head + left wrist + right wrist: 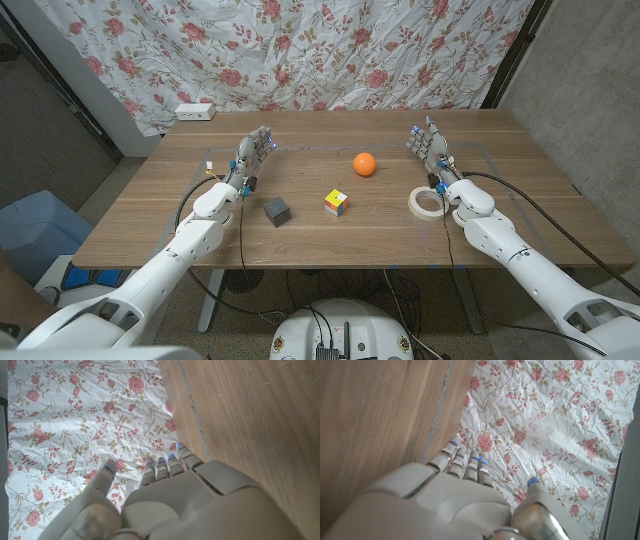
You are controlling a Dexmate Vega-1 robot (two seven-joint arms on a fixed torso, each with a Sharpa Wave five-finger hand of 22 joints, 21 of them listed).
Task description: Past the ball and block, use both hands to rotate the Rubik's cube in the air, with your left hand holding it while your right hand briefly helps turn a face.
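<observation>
Plainly, nothing had been picked up yet: the Rubik's cube [336, 203] sat on the wooden table [300, 245] near its front edge, between the dark block [277, 210] just to its left and the roll of tape [427, 203] further to its right, with the orange ball [365, 164] a little beyond it. Both hands stood further back, well apart from the cube. The left hand [254, 152] was raised on its edge with fingers straight and a little spread, holding nothing; the right hand [428, 146] stood the same way, empty, just behind the tape. The wrist views showed each hand's fingers reaching toward the flowered cloth [300, 50] at the far side.

To do the first step well, the left hand would likely need to come forward past the block without nudging it, then close on opposite sides of the cube, leaving one face free for the right hand. A grip too near a corner could let it twist loose once lifted.
</observation>
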